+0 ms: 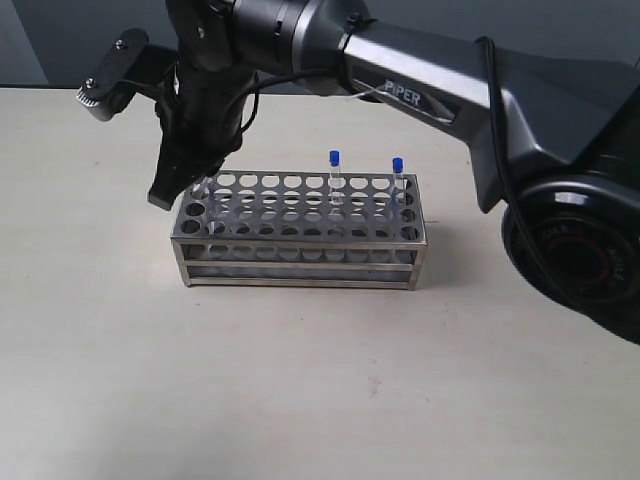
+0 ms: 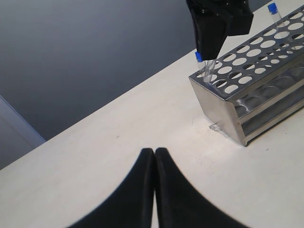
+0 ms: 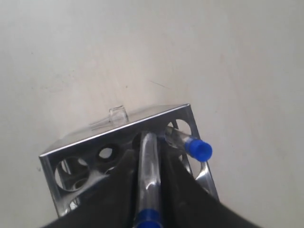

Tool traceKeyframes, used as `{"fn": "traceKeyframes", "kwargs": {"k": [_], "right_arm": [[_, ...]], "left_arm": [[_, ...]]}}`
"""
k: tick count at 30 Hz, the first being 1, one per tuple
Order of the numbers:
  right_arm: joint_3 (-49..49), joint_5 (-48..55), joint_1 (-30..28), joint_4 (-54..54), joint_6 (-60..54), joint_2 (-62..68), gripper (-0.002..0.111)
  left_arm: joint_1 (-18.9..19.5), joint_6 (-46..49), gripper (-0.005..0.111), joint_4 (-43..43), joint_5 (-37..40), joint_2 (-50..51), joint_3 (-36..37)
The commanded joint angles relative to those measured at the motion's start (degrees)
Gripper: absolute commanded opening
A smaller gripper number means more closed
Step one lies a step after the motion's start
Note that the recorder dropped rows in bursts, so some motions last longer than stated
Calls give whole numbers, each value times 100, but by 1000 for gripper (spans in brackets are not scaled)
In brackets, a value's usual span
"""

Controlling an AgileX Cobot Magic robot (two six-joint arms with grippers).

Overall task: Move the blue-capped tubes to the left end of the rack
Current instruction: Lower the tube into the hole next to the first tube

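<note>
The steel rack (image 1: pixel 300 262) stands mid-table. My right gripper (image 1: pixel 190 185) reaches across to its left end and is shut on a blue-capped tube (image 3: pixel 148 171). That tube's lower end sits in a corner-area hole, and its cap is up between the fingers. A second blue-capped tube (image 3: pixel 199 148) leans in the neighbouring hole at the same end; its cap (image 2: pixel 198 56) shows beside the fingers. Two more blue-capped tubes (image 1: pixel 335 178) (image 1: pixel 397 180) stand toward the right end. My left gripper (image 2: pixel 155 152) hovers shut and empty over the table left of the rack (image 2: pixel 216 102). It is out of the exterior view.
A small clear plastic bit (image 2: pixel 214 127) lies on the table at the foot of the rack's left end. The right arm's big black base (image 1: pixel 575 250) fills the right side. The pale tabletop (image 1: pixel 300 400) spreads in front of the rack.
</note>
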Motion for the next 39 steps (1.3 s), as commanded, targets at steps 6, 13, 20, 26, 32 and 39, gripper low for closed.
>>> {"fn": "traceKeyframes", "kwargs": {"k": [6, 13, 20, 26, 32, 39], "right_arm": [[-33, -275, -30, 189, 57, 251, 0], [-33, -732, -30, 313, 266, 355, 0], [-33, -910, -30, 778, 335, 365, 0], [-33, -843, -30, 777, 335, 365, 0], [-33, -777, -30, 599, 439, 365, 0], [-33, -649, -30, 205, 713, 365, 0]], "left_arm": [[-22, -28, 1, -17, -32, 20, -30], [-22, -28, 1, -17, -32, 20, -30], [-22, -28, 1, -17, -32, 20, -30], [-22, -28, 1, -17, -32, 20, -30], [-22, -28, 1, -5, -44, 20, -30], [-22, -28, 1, 5, -44, 20, -30]]}}
